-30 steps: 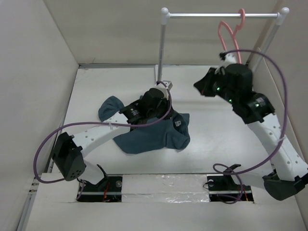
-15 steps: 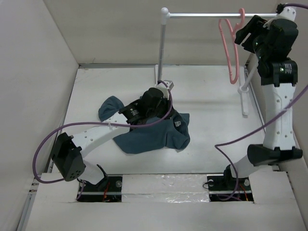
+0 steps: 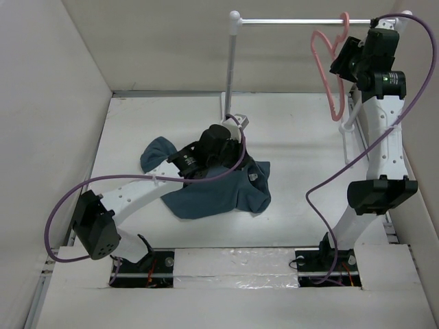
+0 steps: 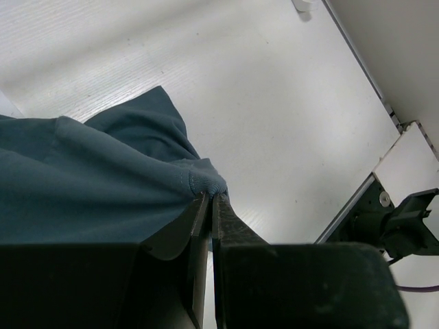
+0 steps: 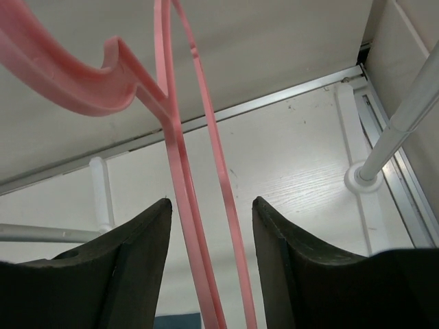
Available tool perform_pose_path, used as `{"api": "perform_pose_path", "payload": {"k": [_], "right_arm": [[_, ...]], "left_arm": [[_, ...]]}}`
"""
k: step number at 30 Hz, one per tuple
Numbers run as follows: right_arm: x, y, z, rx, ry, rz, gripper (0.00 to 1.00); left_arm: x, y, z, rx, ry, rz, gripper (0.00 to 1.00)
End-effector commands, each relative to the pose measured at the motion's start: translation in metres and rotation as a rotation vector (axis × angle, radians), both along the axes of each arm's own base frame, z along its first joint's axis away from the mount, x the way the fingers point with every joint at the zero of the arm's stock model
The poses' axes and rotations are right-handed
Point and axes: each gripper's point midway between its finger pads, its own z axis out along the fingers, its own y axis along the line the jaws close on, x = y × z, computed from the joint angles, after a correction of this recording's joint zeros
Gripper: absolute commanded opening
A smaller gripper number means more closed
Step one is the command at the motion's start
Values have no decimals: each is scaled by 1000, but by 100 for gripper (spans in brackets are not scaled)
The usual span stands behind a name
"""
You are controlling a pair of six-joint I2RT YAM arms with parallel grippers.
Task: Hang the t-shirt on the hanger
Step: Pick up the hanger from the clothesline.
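Note:
The dark teal t-shirt (image 3: 212,192) lies crumpled on the table. My left gripper (image 3: 233,133) is shut on a hemmed fold of the t-shirt (image 4: 199,179) at its far edge. The salmon-pink hanger (image 3: 328,68) hangs by its hook from the white rail (image 3: 309,22) at the back right. My right gripper (image 3: 341,63) is raised beside the hanger, open. In the right wrist view two strips of the hanger (image 5: 199,226) run between the fingers (image 5: 147,240) without touching either one; the gripper (image 5: 211,203) stands around them.
The rail's left post (image 3: 230,68) stands just behind the left gripper, its foot near the shirt. The right post (image 5: 405,116) and its base (image 5: 363,179) stand close to the right arm. White walls enclose the table on the left, back and right.
My right arm swung sideways, high over the table, to the hanger on the rail and its gripper opened. The left gripper keeps its grip on the shirt, unmoved.

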Motion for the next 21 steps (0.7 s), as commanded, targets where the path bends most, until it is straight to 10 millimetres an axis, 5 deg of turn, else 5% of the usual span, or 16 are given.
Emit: {"api": "perform_pose_path", "payload": {"k": [1,4,9,12,21], "right_arm": [[-7,1,15,-7,-47,23,55],[-3,3,6,-8,-30,24,42],[1,5,0,-26,-14,26,37],[2,6,-1,-44,-9,22,27],[-8,14,61,-100,-175,54,1]], "left_arm": [[3,-6,22,-84,-37,-36,0],[5,-6,22,-94,-33,-41,0],[7,-6,22,-89,-39,-37,0],[7,-8,28,-99,-46,-42,0],[12,-13,36,-101,-57,-50,0]]}}
